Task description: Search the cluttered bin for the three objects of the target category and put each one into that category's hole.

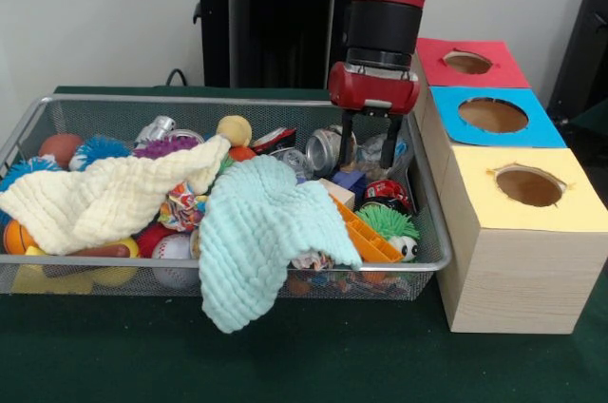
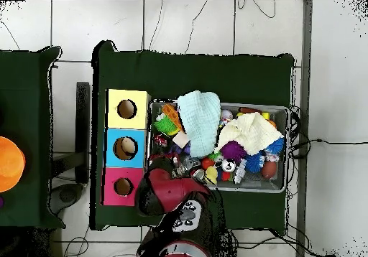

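The end effector [image 1: 367,143] hangs over the wire bin's [image 1: 429,201] 2 o'clock corner, its two dark fingers [image 1: 345,140] spread apart with nothing between them, tips just above a silver can [image 1: 325,149] and a blue block [image 1: 350,179]. Which category is wanted cannot be told, so the three targets are unidentified; much clutter lies hidden under the pale green cloth [image 1: 258,228] and the cream cloth [image 1: 104,199]. The red hole and yellow hole [image 1: 528,186] in the wooden box [image 1: 513,275] show only dark interiors, but a pale, rounded object is visible in the blue hole. By my reading, searching is under way and some placements may remain.
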Tool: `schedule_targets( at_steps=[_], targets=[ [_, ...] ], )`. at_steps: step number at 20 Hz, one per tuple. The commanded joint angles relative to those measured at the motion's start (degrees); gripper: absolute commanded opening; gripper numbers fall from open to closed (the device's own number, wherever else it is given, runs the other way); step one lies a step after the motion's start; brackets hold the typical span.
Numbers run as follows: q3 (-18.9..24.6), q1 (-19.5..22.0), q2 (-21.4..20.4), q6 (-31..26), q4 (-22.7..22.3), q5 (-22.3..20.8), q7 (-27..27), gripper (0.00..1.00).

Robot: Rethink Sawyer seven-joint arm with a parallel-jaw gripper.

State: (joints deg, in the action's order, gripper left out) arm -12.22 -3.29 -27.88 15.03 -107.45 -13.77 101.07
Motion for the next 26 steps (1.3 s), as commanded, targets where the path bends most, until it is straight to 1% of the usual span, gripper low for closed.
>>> schedule_targets(
  at_steps=[1, 6, 8, 10, 15, 17, 20, 26],
  targets=[
    [5.3, 0.0, 4.8, 6.1, 4.3, 4.2, 11.7, 1.00],
    [4.0, -1.0, 7.9, 7.7, 5.5, 6.2, 11.1, 1.00],
    [3.2, -1.7, 9.1, 7.5, 6.3, 7.1, 10.4, 1.00],
    [2.7, -2.1, 9.5, 6.4, 6.9, 7.7, 9.4, 1.00],
    [3.2, -1.5, 9.3, 5.6, 7.2, 7.7, 9.0, 1.00],
    [3.8, -1.1, 10.2, 5.4, 7.4, 7.6, 9.1, 1.00],
    [5.3, -0.7, 9.6, 3.1, 6.8, 7.2, 9.1, 1.00],
    [4.8, -2.3, 8.5, -2.7, 6.2, 8.5, 8.1, 1.00]
  ],
)
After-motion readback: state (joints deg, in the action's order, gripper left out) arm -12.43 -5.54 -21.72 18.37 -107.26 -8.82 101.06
